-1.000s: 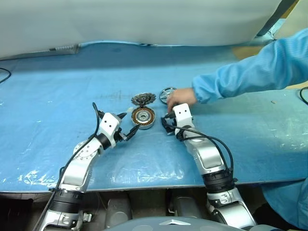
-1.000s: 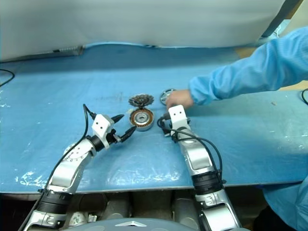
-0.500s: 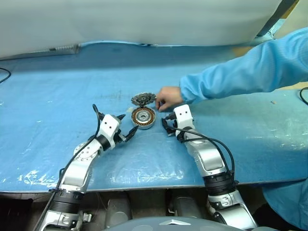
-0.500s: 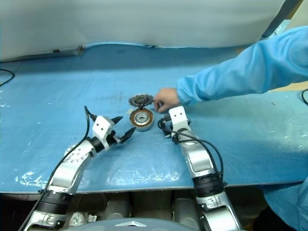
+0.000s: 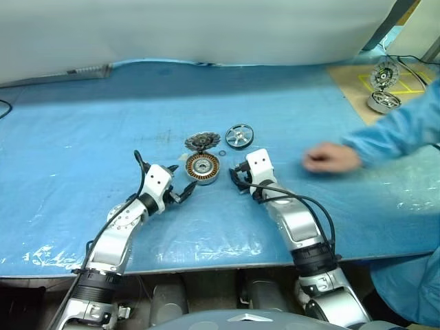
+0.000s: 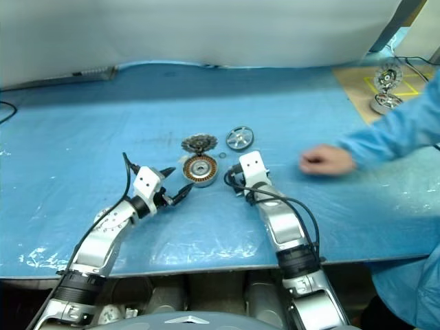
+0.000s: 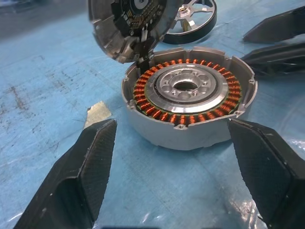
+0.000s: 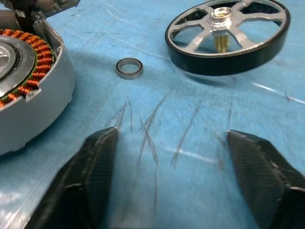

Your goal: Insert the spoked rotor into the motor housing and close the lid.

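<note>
While the lid (image 7: 128,21) stands tipped up off the far rim of the housing (image 7: 188,98), hinged there, the copper windings and silver centre lie bare, so the well is free to take the rotor (image 5: 239,135). Rotor rests flat on the table (image 5: 82,137), just beyond and to the right of the housing, apart from it, brass stub pointing down under the hub. A small loose ring (image 8: 129,67) lies between the two; purpose unclear, likely a bearing or spacer.

Left gripper (image 5: 180,181) sits low at the housing's near-left side, jaws wide, holding nothing. In the left wrist view its fingers (image 7: 78,176) flank the housing without touching it. Judged: placed to brace the puck when the rotor goes in.

Right gripper (image 8: 167,157) is aimed over bare table toward the rotor, short of it. Jaws are spread with nothing between them, roughly as wide as the rotor, which fits a rim grasp.

A person's hand (image 5: 331,157) in a blue sleeve is drawing away over the table to the right, apart from the parts.

Spare motor parts (image 5: 383,86) sit on a brown board at the far right corner, not in play.

Judged stage: start; rotor not picked, lid not shut.

Risk: the ring lies near the right gripper's path and could get nudged.
</note>
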Motion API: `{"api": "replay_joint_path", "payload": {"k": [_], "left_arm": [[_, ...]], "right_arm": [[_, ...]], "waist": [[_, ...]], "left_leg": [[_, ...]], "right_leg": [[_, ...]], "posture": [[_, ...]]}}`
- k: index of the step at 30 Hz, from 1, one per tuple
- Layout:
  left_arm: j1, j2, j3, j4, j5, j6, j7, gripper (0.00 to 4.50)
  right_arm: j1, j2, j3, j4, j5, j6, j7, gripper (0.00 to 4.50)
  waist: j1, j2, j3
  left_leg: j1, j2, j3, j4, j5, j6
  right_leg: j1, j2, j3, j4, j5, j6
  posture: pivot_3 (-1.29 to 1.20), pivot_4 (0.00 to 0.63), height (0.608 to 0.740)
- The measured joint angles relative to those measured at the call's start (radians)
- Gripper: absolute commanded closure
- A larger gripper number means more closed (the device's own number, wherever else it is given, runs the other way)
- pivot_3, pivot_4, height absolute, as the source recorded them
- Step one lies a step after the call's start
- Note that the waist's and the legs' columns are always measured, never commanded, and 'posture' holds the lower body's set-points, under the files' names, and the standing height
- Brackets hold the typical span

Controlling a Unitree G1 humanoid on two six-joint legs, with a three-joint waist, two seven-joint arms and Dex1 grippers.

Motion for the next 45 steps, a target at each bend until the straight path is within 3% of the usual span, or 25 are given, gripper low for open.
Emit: {"api": "replay_joint_path", "payload": {"k": [4,21,35,45], "left_arm": [[-0.001,0.0,0.0,0.009,0.002,-0.009,0.0,0.52],[0.016,0.0,0.002,0.014,0.003,-0.023,0.008,0.52],[0.016,-0.005,0.001,0.016,0.003,-0.032,0.023,0.52],[0.019,-0.002,0.01,0.02,-0.015,-0.039,0.016,0.52]], "right_arm": [[-0.02,0.003,0.016,0.038,-0.006,-0.029,0.017,2.94],[-0.277,0.043,-0.009,0.462,-0.009,-0.233,0.07,2.94],[-0.302,0.046,-0.009,0.514,-0.013,-0.265,0.123,2.94],[-0.383,0.07,-0.016,0.66,-0.014,-0.333,0.131,2.94]], "waist": [[0.001,0.0,0.0],[-0.007,0.0,0.0],[-0.017,0.0,0.0],[-0.023,0.0,0.0]], "left_leg": [[-0.001,0.0,0.0,0.0,0.0,0.0],[-0.003,0.001,0.001,0.0,0.0,0.0],[-0.002,0.001,0.001,0.0,0.0,0.0],[-0.001,0.002,0.002,0.001,0.0,0.0]], "right_leg": [[0.0,0.0,0.0,-0.001,0.0,0.0],[-0.003,0.0,0.0,0.0,0.0,-0.003],[-0.003,0.0,-0.001,0.001,-0.001,-0.004],[-0.003,0.0,-0.001,0.001,0.0,-0.005]], "posture": [[0.0,0.15,0.74],[0.0,0.15,0.74],[0.0,0.15,0.74],[0.0,0.15,0.74]]}}
